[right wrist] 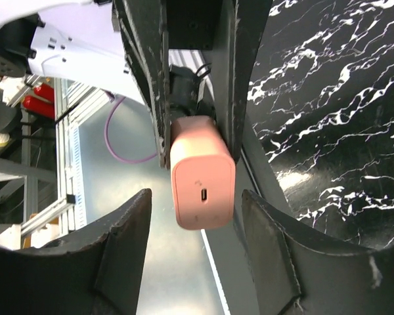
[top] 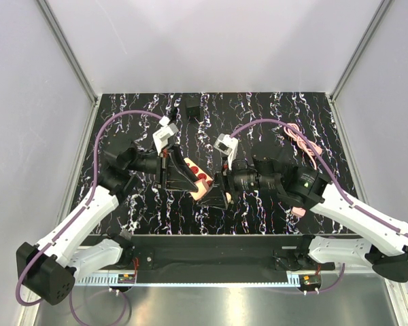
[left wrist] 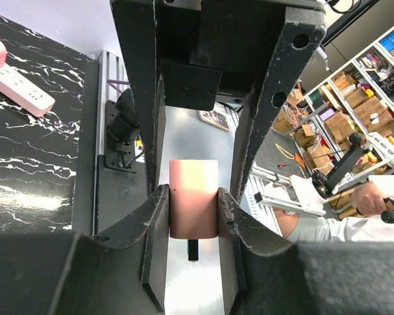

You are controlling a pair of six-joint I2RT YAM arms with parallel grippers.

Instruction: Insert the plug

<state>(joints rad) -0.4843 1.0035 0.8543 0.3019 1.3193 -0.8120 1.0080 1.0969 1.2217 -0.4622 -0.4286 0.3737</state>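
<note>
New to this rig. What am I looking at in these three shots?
The overhead picture shows two robot arms, left and right, bolted at the near edge of a black marbled table. The other two pictures come from cameras on each wrist, looking along that arm's claw.

On the table, a small black plug lies at the far edge and a coiled pink cable on the right. A cream strip with red sockets sits between the claws.

The left claw is clamped on a pinkish block. The same block sits between the right claw's open fingertips; that claw grips nothing.
</note>
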